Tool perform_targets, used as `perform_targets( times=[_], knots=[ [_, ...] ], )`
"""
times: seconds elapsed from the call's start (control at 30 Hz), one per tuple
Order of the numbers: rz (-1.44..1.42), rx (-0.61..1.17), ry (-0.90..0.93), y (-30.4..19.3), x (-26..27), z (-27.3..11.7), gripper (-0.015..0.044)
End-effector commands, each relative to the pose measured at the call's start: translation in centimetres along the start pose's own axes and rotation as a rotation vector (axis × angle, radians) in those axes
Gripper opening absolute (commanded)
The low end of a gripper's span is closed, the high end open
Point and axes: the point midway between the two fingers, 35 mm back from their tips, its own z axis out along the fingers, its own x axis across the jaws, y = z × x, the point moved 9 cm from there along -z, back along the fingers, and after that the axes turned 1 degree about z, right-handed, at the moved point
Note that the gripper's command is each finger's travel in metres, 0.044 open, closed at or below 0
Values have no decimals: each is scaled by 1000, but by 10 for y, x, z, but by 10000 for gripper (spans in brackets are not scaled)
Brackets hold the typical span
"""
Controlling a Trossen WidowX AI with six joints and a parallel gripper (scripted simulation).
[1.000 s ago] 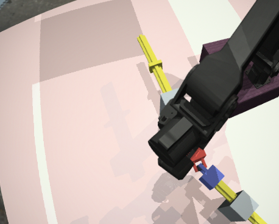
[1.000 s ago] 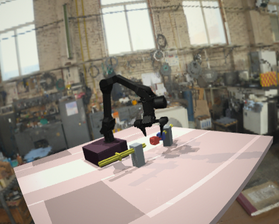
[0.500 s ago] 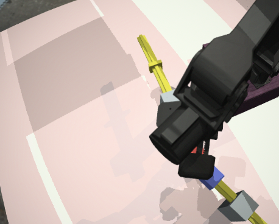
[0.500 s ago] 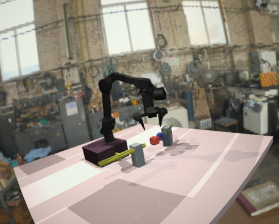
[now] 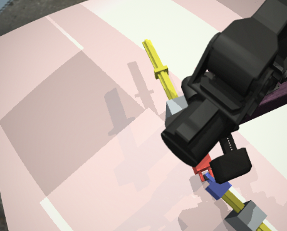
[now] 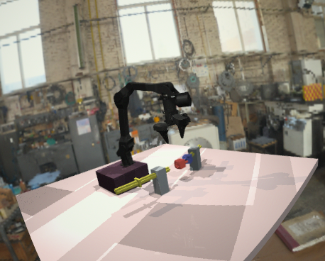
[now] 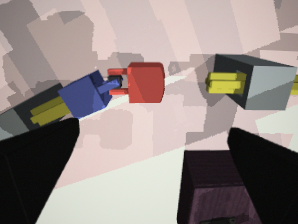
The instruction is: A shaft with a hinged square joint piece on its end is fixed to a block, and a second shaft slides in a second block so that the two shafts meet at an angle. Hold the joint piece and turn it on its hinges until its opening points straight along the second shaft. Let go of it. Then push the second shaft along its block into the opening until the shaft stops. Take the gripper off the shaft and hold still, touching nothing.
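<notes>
Pale pink panels surface the tabletop [image 5: 93, 150] [image 6: 201, 227] [image 7: 140, 125]. Near the wrist camera, black tapered gripper fingers [image 6: 172, 140] stand wide apart, empty; beyond, the square red joint piece [image 5: 203, 163] [image 6: 180, 163] [image 7: 146, 83] likely swings loosely, best pinched across its flat sides.

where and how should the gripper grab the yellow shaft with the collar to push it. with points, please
I'd come from above and close across the shaft [image 5: 153, 57] [image 6: 125, 186] [image 7: 225, 83] just outboard of its collar [image 5: 161, 72] [image 6: 138, 182]. The shaft runs lengthwise through its grey block [image 5: 177, 108] [image 6: 161, 181] [image 7: 270, 87], its slim outer stretch is exposed on both flanks, and the protruding collar should give the fingers something to push against.
</notes>
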Motion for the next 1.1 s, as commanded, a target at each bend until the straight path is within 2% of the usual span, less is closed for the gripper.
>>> perform_targets(
  times=[0.0,0.27,1.07],
  knots=[
    [-61,-5,-7,-1,-1,-7,440],
    [-21,2,4,0,-2,-3,440],
    [758,177,200,16,-73,33,440]
  ],
)
